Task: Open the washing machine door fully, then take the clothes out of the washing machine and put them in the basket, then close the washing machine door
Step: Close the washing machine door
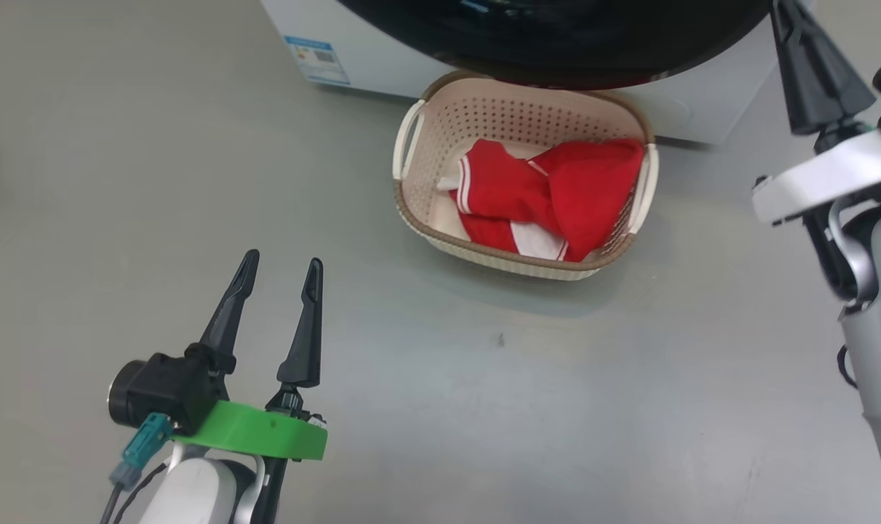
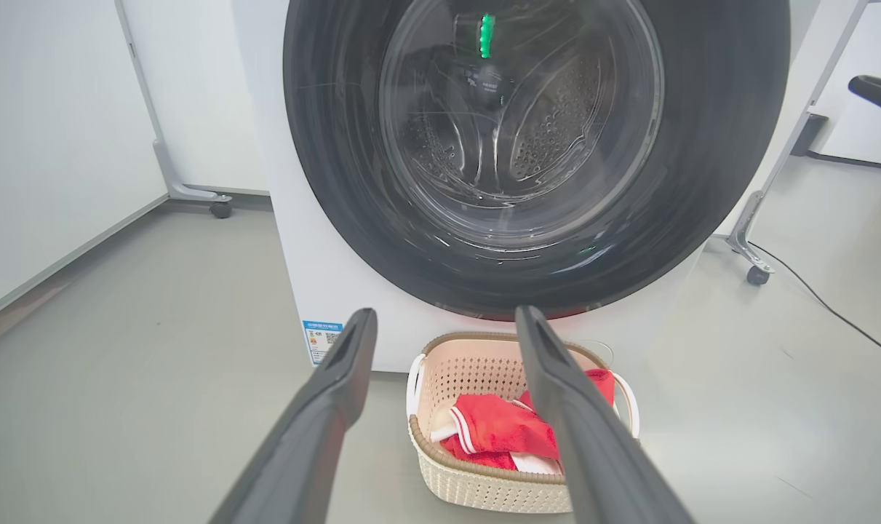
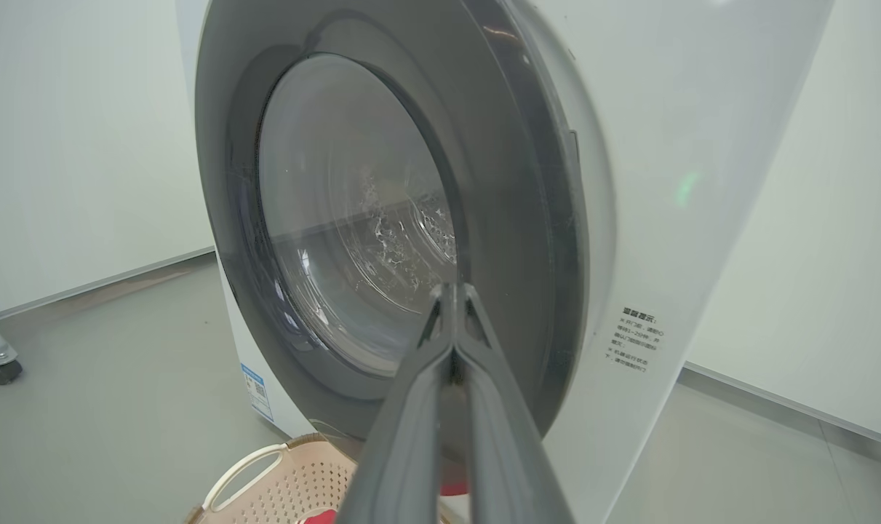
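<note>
The cream basket [image 1: 520,266] stands on the grey floor in front of the white washing machine [image 1: 382,58], with the red clothes [image 1: 556,196] lying inside it. The black-rimmed washing machine door [image 2: 702,145] looks pushed to against the machine's front, and the steel drum shows through its glass. My left gripper [image 1: 281,271] is open and holds nothing, hovering over the floor to the left of and nearer than the basket. My right gripper [image 1: 786,11] is raised at the far right with its fingers pressed together. In the right wrist view its tips [image 3: 453,292] lie close to the door's rim [image 3: 513,182].
A blue label [image 1: 316,58] is stuck low on the machine's left front. White frames on castors [image 2: 220,209] [image 2: 756,275] stand either side of the machine, and a black cable [image 2: 833,309] runs across the floor on the right. Open floor stretches left of the basket.
</note>
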Robot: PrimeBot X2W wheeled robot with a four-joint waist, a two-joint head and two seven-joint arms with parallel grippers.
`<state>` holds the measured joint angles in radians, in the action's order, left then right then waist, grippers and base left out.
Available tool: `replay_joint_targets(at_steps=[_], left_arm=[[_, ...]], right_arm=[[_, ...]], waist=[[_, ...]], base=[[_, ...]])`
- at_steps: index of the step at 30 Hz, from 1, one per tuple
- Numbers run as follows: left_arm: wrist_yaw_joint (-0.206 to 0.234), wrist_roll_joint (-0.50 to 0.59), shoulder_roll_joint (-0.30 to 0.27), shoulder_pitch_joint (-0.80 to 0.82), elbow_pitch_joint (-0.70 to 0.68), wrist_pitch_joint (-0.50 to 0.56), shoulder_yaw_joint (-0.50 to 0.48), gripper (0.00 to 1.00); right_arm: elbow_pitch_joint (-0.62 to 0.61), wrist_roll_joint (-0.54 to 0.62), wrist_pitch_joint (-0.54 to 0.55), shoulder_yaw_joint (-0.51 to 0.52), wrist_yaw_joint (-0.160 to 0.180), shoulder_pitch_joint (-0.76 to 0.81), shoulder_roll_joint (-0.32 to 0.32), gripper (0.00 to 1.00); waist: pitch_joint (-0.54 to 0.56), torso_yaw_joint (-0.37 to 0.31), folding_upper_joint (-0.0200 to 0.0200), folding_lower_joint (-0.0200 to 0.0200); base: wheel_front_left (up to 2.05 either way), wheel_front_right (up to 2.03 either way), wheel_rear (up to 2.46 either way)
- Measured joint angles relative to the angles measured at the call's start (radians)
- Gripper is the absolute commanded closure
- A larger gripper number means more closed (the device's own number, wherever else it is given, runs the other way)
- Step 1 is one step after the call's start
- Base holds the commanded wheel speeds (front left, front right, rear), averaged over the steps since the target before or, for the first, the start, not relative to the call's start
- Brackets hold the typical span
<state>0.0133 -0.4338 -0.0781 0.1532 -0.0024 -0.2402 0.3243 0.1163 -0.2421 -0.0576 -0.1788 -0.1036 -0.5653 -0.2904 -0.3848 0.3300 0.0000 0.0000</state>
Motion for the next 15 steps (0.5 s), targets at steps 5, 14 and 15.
replay_joint_targets(at_steps=[5,14,15], left_arm=[[-0.003,0.0,0.01,0.021,0.01,-0.007,0.006,0.0],[-0.01,0.0,0.027,0.045,0.024,-0.009,0.006,0.0],[-0.01,0.0,0.028,0.048,0.026,-0.009,0.006,0.0]], right_arm=[[0.045,0.001,0.022,0.011,-0.001,-0.079,-0.026,1.0],[0.114,0.001,0.053,0.005,-0.009,-0.204,-0.044,1.0],[0.122,0.001,0.055,0.004,-0.009,-0.217,-0.046,1.0]], waist=[[-0.035,0.042,0.0,0.0],[-0.084,0.094,0.0,0.0],[-0.089,0.099,0.0,0.0]], base=[[0.0,0.0,0.0],[0.0,0.0,0.0],[0.0,0.0,0.0]])
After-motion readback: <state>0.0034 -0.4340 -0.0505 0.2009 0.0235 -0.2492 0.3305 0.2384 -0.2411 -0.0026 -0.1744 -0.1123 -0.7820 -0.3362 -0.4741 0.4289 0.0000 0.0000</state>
